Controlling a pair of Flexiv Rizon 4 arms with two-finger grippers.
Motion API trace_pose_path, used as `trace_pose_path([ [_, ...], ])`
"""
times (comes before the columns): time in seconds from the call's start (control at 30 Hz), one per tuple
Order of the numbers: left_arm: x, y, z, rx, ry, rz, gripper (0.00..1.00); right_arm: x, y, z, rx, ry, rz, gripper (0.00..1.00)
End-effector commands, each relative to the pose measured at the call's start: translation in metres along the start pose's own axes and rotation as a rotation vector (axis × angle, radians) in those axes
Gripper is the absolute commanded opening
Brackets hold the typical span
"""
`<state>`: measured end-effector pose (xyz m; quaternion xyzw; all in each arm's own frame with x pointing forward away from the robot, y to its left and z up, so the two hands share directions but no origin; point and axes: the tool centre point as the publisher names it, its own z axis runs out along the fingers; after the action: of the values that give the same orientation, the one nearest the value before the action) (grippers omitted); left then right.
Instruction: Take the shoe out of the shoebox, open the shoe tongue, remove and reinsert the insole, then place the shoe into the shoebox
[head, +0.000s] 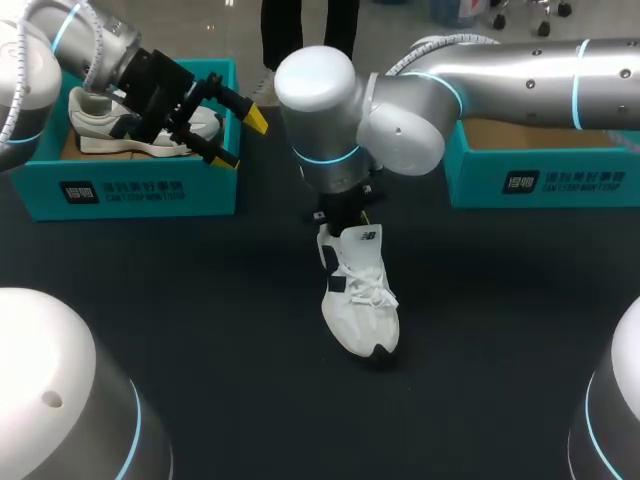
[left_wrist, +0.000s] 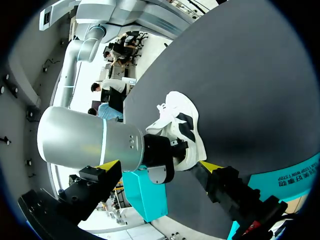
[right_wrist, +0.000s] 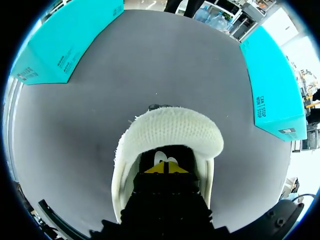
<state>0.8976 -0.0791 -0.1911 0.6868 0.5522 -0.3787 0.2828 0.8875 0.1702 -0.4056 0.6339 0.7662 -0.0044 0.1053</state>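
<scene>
A: How many shoes does the robot have in front of it?

B: Two. A white shoe (head: 362, 295) stands upright on the dark table (head: 180, 330) with its toe toward the robot. The second shoe (head: 115, 128), white with a dark stripe, lies well beyond the first and to its left, inside the left shoebox (head: 130, 185).

A: And how many boxes?

B: Two, both teal. The right shoebox (head: 545, 175) sits beyond the white shoe, off to its right, about as far from it as the left one.

A: What about the grippers?

B: Also two. The right gripper (head: 347, 215) comes straight down into the heel end of the white shoe. The right arm (head: 500, 75) reaches in above it, past the middle. Whether that gripper clamps anything inside the shoe cannot be told. The left gripper (head: 243, 138) hangs beyond and left of the white shoe, over the side of the left shoebox nearest it. It is released, with nothing between its spread fingers.

A: What does each view show that the others lack?

B: Only the head view shows the second shoe. The right wrist view looks down into the white shoe's mouth, where a pale, nubbly padded rim (right_wrist: 170, 131) arches just ahead of the right gripper (right_wrist: 165, 168), and a shoebox lies on each side of the shoe. The left wrist view shows the white shoe (left_wrist: 182, 127) from the side, with its dark patch and laces. There it stands ahead of the left gripper (left_wrist: 161, 166), partly hidden behind the right arm.
</scene>
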Motion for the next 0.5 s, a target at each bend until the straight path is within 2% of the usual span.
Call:
trace_pose_path([
  [0.03, 0.0002, 0.0002, -0.0002, 0.001, 0.003, 0.001, 1.00, 0.0006, -0.0003, 0.0122, 0.009, 0.059, 0.002, 0.00],
  [0.27, 0.0002, 0.0002, -0.0002, 0.001, 0.003, 0.001, 1.00, 0.0017, -0.0044, 0.0103, 0.026, 0.159, 0.011, 0.00],
  [0.5, 0.0002, 0.0002, -0.0002, 0.001, 0.003, 0.001, 1.00, 0.0090, -0.0055, 0.0096, 0.030, 0.186, -0.005, 0.00],
])
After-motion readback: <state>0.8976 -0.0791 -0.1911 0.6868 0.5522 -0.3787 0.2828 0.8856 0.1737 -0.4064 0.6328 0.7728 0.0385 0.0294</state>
